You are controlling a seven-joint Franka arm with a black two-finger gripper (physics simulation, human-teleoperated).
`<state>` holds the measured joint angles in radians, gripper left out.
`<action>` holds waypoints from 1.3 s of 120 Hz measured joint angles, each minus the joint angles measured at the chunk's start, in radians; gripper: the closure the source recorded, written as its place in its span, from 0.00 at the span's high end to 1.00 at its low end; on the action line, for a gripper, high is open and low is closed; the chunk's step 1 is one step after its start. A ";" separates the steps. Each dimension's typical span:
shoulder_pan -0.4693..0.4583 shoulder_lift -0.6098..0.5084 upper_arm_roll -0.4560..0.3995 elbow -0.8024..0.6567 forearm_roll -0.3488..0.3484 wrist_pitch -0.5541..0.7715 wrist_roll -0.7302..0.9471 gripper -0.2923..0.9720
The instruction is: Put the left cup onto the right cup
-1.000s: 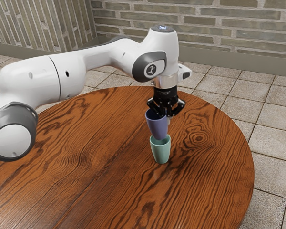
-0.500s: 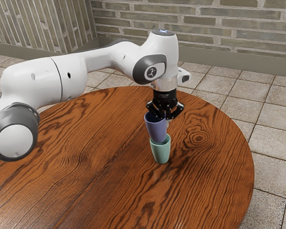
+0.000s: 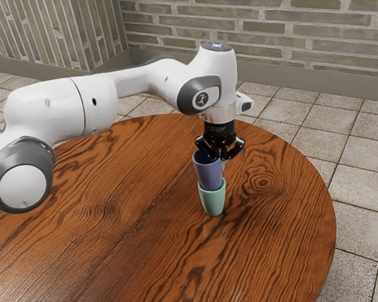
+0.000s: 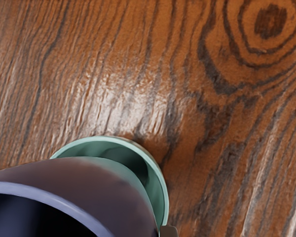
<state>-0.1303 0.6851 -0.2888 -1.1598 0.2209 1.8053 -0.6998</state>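
you were at the seating step: your gripper (image 3: 219, 153) was clamped on the purple cup (image 3: 207, 171) at its rim, its base tilted into the green cup (image 3: 211, 198), so the next move likely called for easing down, then releasing.

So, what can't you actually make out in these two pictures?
How deep the purple cup sits: in the exterior view the green cup hides its base behind its wall.
The green cup's floor: in the wrist view the purple cup covers it.
The purple cup's rim: blurred and cut off by the wrist view's lower edge.
Where the end effector grips that rim: too small in the exterior view.
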 joint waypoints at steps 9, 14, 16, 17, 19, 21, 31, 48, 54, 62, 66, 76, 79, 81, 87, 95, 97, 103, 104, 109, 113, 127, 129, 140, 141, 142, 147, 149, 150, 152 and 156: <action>0.000 0.002 0.000 0.000 0.000 0.003 0.000 0.15; 0.000 0.003 0.000 0.000 0.000 0.004 0.000 0.15; 0.000 0.003 0.000 0.000 0.001 0.005 0.000 0.15; 0.000 0.003 0.000 0.000 0.001 0.005 0.000 0.15; 0.000 0.004 0.000 0.000 0.001 0.006 0.000 0.15; 0.000 0.004 0.000 0.000 0.001 0.007 0.000 0.15; 0.000 0.004 0.000 -0.001 0.001 0.009 0.000 0.15; -0.002 0.003 -0.002 -0.007 0.013 0.016 0.001 0.32; -0.002 0.003 -0.002 -0.009 0.018 0.019 0.001 0.41; -0.002 0.003 -0.002 -0.012 0.021 0.022 0.001 0.50; -0.002 0.001 -0.003 -0.013 0.022 0.023 0.001 0.54; -0.002 -0.002 -0.003 -0.015 0.024 0.026 0.001 0.62; -0.002 -0.003 -0.003 -0.016 0.025 0.026 0.001 0.63; -0.002 -0.004 -0.003 -0.016 0.025 0.027 0.001 0.64; -0.001 -0.007 -0.003 -0.017 0.025 0.027 0.001 0.67; 0.000 -0.010 -0.003 -0.018 0.026 0.027 0.001 0.70; 0.000 -0.010 -0.003 -0.018 0.026 0.027 0.001 0.70; 0.001 -0.012 -0.003 -0.019 0.026 0.027 0.001 0.72; 0.001 -0.012 -0.003 -0.019 0.026 0.027 0.001 0.72; 0.001 -0.014 -0.003 -0.019 0.026 0.026 0.001 0.73; 0.001 -0.017 -0.003 -0.019 0.026 0.026 0.001 0.73; 0.001 -0.039 -0.003 -0.026 0.025 0.025 0.001 0.75; 0.001 -0.045 -0.003 -0.030 0.025 0.025 0.001 0.75; -0.001 -0.075 -0.001 -0.049 0.023 0.023 0.001 0.76; -0.001 -0.078 -0.001 -0.052 0.023 0.023 0.001 0.76; -0.001 -0.081 0.000 -0.055 0.023 0.023 0.001 0.76; -0.001 -0.100 0.000 -0.076 0.022 0.023 0.002 0.76; -0.002 -0.107 0.000 -0.086 0.022 0.024 0.002 0.76; -0.002 -0.111 0.001 -0.091 0.022 0.024 0.002 0.76; -0.002 -0.118 0.001 -0.099 0.023 0.024 0.002 0.76; -0.003 -0.133 0.001 -0.115 0.024 0.025 0.002 0.76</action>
<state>-0.1329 0.5522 -0.2877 -1.2750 0.2449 1.8305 -0.6975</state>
